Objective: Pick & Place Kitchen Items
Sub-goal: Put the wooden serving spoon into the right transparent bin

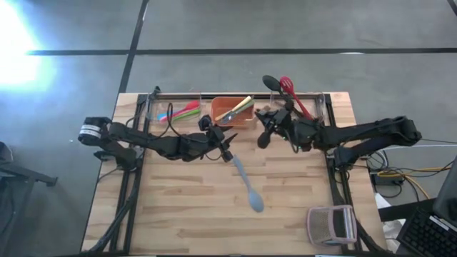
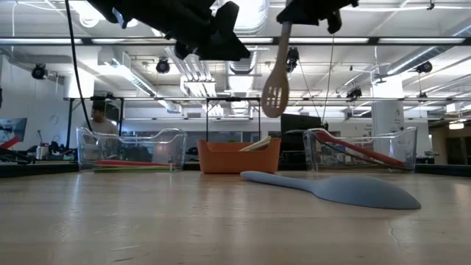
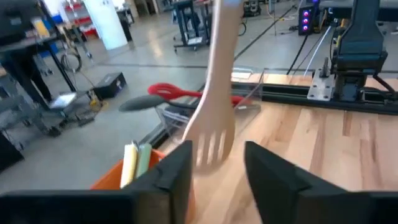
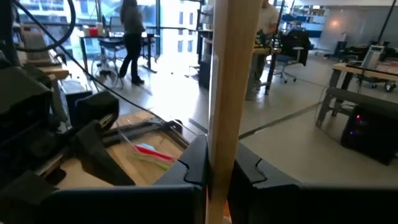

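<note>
High view: the right gripper (image 1: 265, 123) hangs just beside the orange bin (image 1: 230, 121) at the table's far edge, and the left gripper (image 1: 227, 145) sits close by over the bare wood in front of the bin. A grey-blue spoon (image 1: 247, 187) lies flat on the table (image 1: 193, 207), near the middle, touching neither arm. Pink, green and blue utensils (image 1: 180, 111) rest in the clear bin (image 1: 152, 107) left of the orange one; a red slotted utensil (image 1: 294, 96) and a black spoon (image 1: 271, 83) lean in the clear bin on the right. A small pink basket (image 1: 330, 224) stands at the near right corner.

Low view: a pale wooden slotted spatula (image 2: 277, 73) hangs upright in the air, head down, above the orange bin (2 dark arms enter from above).

Left wrist view: the left gripper's fingers (image 3: 177, 171) stand parted with nothing between them; the spatula head shows beyond the gap.

Right wrist view: the right gripper's fingers (image 4: 195, 163) are clamped on the wooden handle, which runs upright between them.
</note>
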You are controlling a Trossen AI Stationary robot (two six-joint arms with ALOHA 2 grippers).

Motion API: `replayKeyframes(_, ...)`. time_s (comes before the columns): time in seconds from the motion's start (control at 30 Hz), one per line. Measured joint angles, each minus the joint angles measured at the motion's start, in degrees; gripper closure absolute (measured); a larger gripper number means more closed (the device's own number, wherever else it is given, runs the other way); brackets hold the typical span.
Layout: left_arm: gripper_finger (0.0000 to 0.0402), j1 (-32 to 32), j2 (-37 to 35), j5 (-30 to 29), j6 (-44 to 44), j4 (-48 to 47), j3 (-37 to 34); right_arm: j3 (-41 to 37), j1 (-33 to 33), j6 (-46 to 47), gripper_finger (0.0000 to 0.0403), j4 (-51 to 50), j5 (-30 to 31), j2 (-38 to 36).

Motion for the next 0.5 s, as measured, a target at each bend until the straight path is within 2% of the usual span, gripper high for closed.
replayKeyframes(0.17, 0.018, 0.0, 0.0, 0.0, -5.6, -1.7, 0.0, 0.2, -2.1, 0.3, 0.0385, -8.8, 0.0, -6.5)
replayKeyframes(0.27, 0.0145, 0.0, 0.0, 0.0, -6.0, -3.5, -0.1, 3.9, -4.4, 2.9, 0.0385, -19.7, 0.0, -9.2)
replayKeyframes(0.37, 0.0126, 0.0, 0.0, 0.0, -6.5, -5.2, -0.1, 10.5, -7.3, 5.1, 0.0385, -33.6, 0.0, -9.3)
replayKeyframes(0.5, 0.0123, 0.0, 0.0, 0.0, -8.4, -8.7, -0.5, 21.4, -11.8, 5.2, 0.0385, -49.7, -0.1, -6.0)
